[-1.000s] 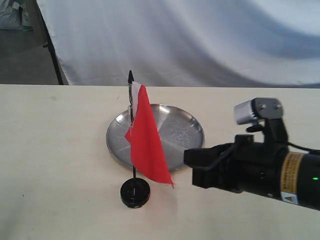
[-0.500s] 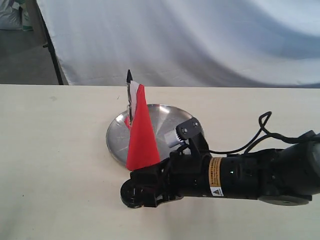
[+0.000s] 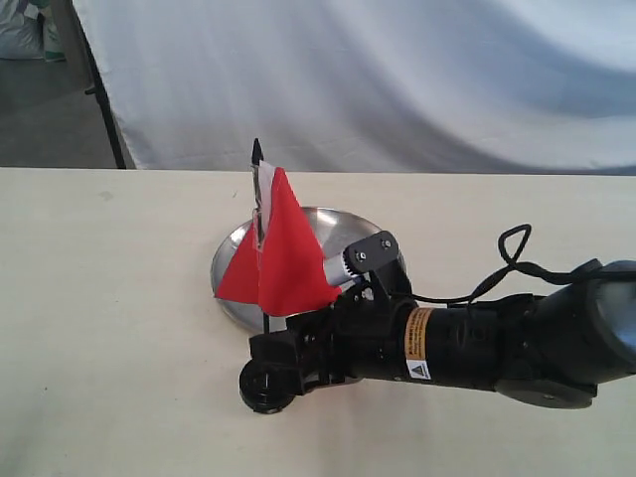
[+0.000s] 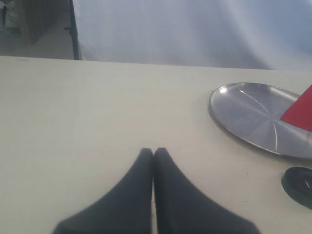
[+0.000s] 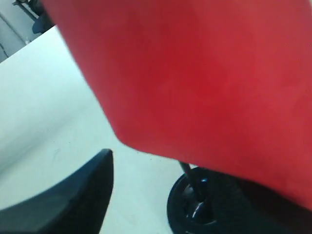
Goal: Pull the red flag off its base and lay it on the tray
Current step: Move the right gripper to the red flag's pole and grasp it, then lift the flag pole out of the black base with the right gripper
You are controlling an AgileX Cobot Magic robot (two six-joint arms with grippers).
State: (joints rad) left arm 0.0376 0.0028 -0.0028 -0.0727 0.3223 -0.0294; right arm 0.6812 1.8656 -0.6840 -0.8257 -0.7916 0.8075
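Red flag (image 3: 283, 256) is upright, stick seated in the base (image 3: 260, 390). Base sits on the tabletop (image 3: 109, 328) just in front of the tray (image 3: 338, 231) as the exterior view shows it. Cloth overlaps the tray's near rim in that view. Not pulled yet.

Right gripper (image 3: 280, 360) is low at the stick, just above the base, under the cloth. Right wrist view shows one finger (image 5: 73, 204) clear of the stick; the other is hidden by cloth. I read the fingers as spread, grasping nothing. Left gripper (image 4: 152, 153) has its fingers pressed together, empty, off to the side of the tray.

Risks:
- Cloth hangs over the right fingers and blocks most of that camera. Closing could pinch cloth along with the stick, so the grip slips.
- Base looks light and nothing pins it. With a tight fit it lifts with the stick.
- Grip point is very low, so the fingers may catch the base top.
- An off-axis pull could tip the base against the tray rim.
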